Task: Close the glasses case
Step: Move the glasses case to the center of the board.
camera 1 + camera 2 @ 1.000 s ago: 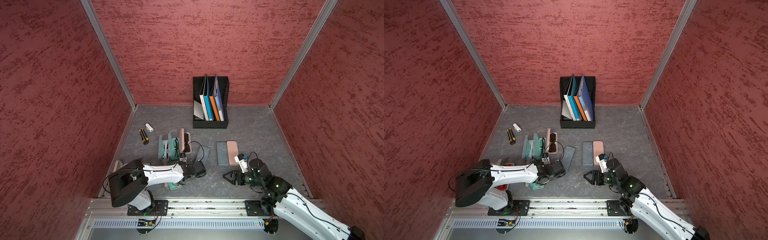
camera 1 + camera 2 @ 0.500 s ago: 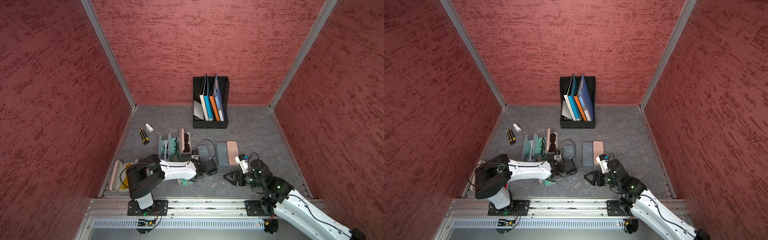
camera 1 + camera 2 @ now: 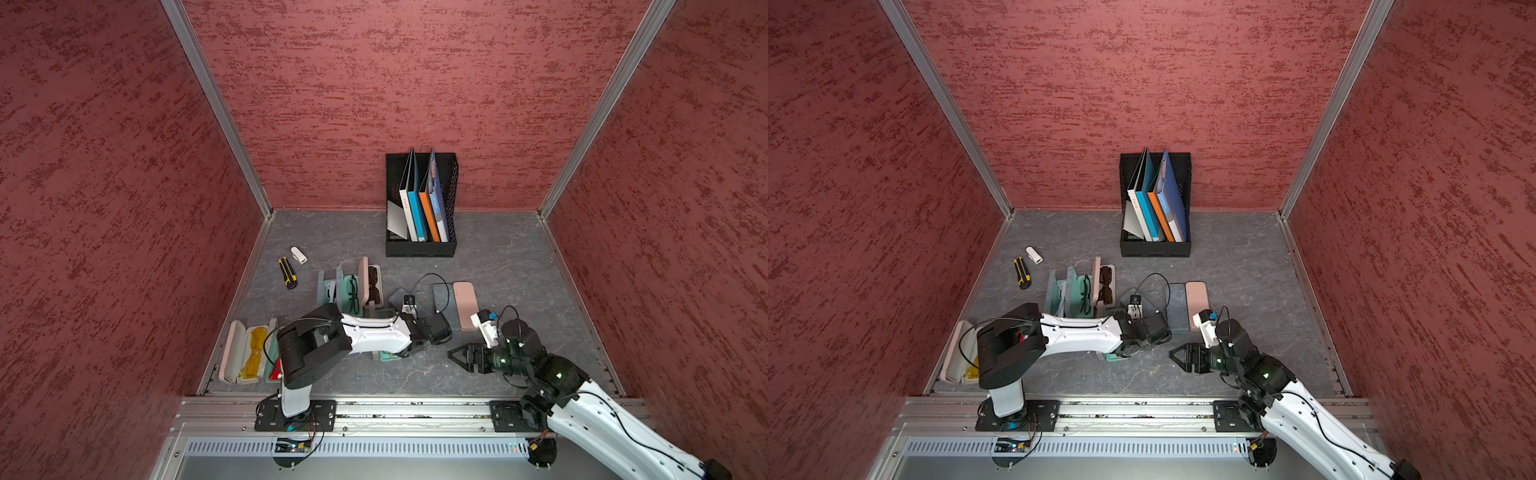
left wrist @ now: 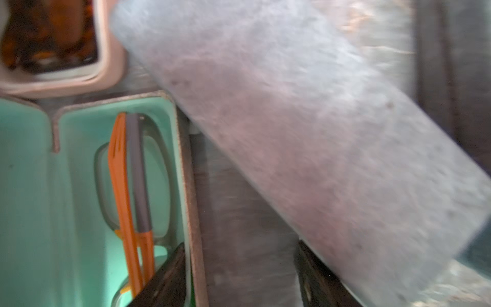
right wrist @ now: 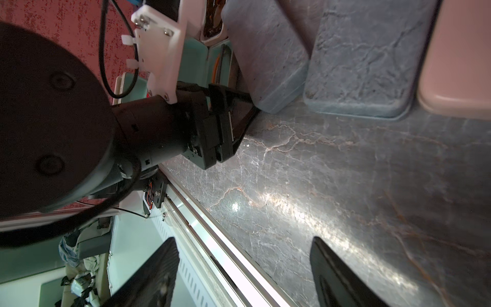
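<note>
- The open mint glasses case (image 4: 79, 186) lies toward the front of the marbled grey worktop (image 5: 345, 186). Its thin long wall stands between the parted fingers of the left pincer (image 4: 240, 247), which is released and grasps nothing.
- Its lining is smooth, and it holds folded glasses (image 4: 132, 186) with orange and grey arms.
- A fuzzy grey felt case (image 4: 292, 133) lies slanted just beside it.
- The right pincer (image 5: 244, 239) is spread wide and empty above bare worktop.

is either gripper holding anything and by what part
Nothing held. Left gripper stands open astride the teal case's side wall, not clamped; right gripper open and empty.
</note>
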Robot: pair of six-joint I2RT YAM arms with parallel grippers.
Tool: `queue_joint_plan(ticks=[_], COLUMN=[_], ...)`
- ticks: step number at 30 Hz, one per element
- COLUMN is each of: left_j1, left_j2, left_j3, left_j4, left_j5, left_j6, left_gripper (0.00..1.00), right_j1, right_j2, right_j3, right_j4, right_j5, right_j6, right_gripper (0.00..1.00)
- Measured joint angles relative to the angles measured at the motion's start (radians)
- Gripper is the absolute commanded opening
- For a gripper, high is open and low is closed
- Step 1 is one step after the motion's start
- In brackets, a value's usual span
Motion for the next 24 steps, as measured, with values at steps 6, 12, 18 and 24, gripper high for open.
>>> queue_joint_plan(ticks=[6,12,18,24], left_j1=[-0.035,-0.060,-0.135,-0.188], left_j2=[0.018,0.009,-0.035,-0.115], left_j3=[0.015,-0.004,-0.035,-0.048], left_j4=[0.023,0.044,0.019,-0.063], left_j5=[-0.017,-0.037,-0.011,-0.003], left_j6=[0.020,0.009,-0.041,-0.090], left_gripper=[0.62,0.68,0.76,0.81], right_j1=[0.000,0.000,0.000,0.003], right_j2=[-0.002,-0.001,0.031,0.066], right_j3=[0.000,-0.001,-0.006,-0.006], right_j4=[-0.003,-0.002,0.014,0.053], right_j5=[0.000,0.000,-0.012,-0.024], right_j6=[0.000,0.000,0.002,0.015], right_gripper=[0.78,0.78,0.77,0.76])
